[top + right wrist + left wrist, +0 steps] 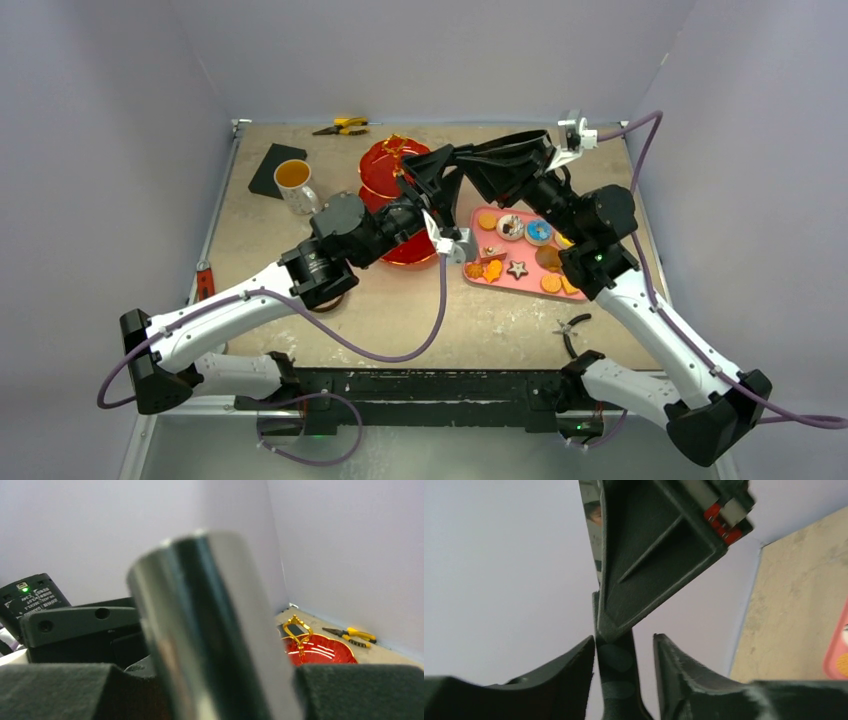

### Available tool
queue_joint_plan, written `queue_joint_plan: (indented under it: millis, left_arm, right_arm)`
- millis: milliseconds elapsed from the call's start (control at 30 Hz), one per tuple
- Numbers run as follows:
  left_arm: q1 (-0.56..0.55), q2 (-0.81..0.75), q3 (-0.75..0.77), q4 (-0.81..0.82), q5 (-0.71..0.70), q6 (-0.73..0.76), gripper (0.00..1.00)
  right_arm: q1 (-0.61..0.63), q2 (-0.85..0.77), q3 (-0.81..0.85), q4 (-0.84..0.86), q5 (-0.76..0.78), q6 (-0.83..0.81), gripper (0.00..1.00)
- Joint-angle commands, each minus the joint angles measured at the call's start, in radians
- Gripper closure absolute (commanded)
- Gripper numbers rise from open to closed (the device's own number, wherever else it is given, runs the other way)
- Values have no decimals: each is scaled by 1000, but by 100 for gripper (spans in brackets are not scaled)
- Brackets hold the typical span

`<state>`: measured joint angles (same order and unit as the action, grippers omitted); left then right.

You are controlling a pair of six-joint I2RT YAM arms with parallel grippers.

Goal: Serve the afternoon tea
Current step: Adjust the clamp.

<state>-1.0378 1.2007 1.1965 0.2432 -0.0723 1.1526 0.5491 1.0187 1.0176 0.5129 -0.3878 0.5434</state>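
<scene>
**A:** Which step is this?

**B:** Sorting out the tool, I'd say. Both arms are raised over the bench [400, 310]. The two claws meet on the tongs [616, 680] above the red stand [380, 170]. The right claw [220, 680] looks pressed onto them from both sides. The left claw [624, 639] is partly spread, with the tongs against one finger and a gap to the other.

**A:** And the food?

**B:** The pastries [512, 227] lie on the pink tray [535, 285], beside the stand on the right arm's side. The mug [295, 185] of tea stands on the other side. What I can see of the stand's top tier looks bare.

**A:** What next?

**B:** One claw needs a firm hold and the other must let go. Then the tongs can go down to a pastry.

**A:** Anything hard to make out?

**B:** From above, the tongs are lost among the black arm parts, and the arms cover the stand's lower tiers. Close up, the tongs are blurred. I can't find the small cup.
</scene>
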Motion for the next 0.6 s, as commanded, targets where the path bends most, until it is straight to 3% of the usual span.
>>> queue_joint_plan:
  millis: [0, 33, 100, 267, 567]
  left_arm:
    - [-25, -22, 23, -39, 65, -48, 41]
    - [-25, -27, 28, -51, 67, -62, 24]
    - [-25, -35, 36, -69, 79, -101, 13]
    - [-24, -55, 106, -160, 81, -234, 5]
    - [-8, -50, 291, -324, -150, -503, 1]
  right_arm:
    - [4, -43, -8, -9, 47, -28, 70]
    - [5, -48, -7, -12, 53, -35, 70]
    - [3, -54, -4, -24, 72, -52, 70]
    - [5, -73, -2, -114, 158, -140, 68]
    - [3, -160, -146, -219, 435, -276, 63]
